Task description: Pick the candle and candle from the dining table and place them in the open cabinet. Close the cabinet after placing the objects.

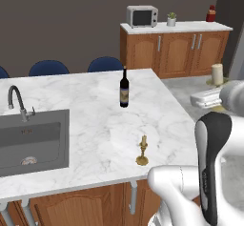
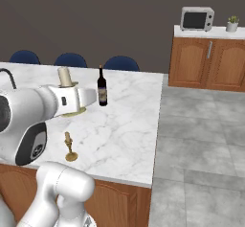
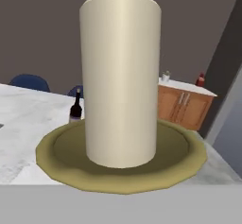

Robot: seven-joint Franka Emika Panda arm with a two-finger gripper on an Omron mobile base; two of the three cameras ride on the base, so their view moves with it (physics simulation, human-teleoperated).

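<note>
The thick cream candle (image 3: pixel 120 76) stands on its brass dish (image 3: pixel 189 152), very close in the hand view. My gripper (image 1: pixel 208 99) (image 2: pixel 76 98) is shut on this candle (image 1: pixel 217 73) (image 2: pixel 64 76) and holds it in the air over the dining table (image 1: pixel 95 120) (image 2: pixel 124 125). My fingers are hidden. The thin yellowish candle (image 1: pixel 142 151) (image 2: pixel 70 147) stands upright in its brass stick near the table's front edge, apart from my gripper. The open cabinet is out of view.
A dark wine bottle (image 1: pixel 124 88) (image 2: pixel 102 87) (image 3: pixel 75 108) stands mid-table. A grey sink (image 1: pixel 33 139) with a curved faucet (image 1: pixel 16 101) is at the left. Blue chairs (image 1: pixel 105 64) line the far side. Low wooden cabinets (image 1: pixel 176 48) carry a microwave (image 1: pixel 142 16) (image 2: pixel 196 18).
</note>
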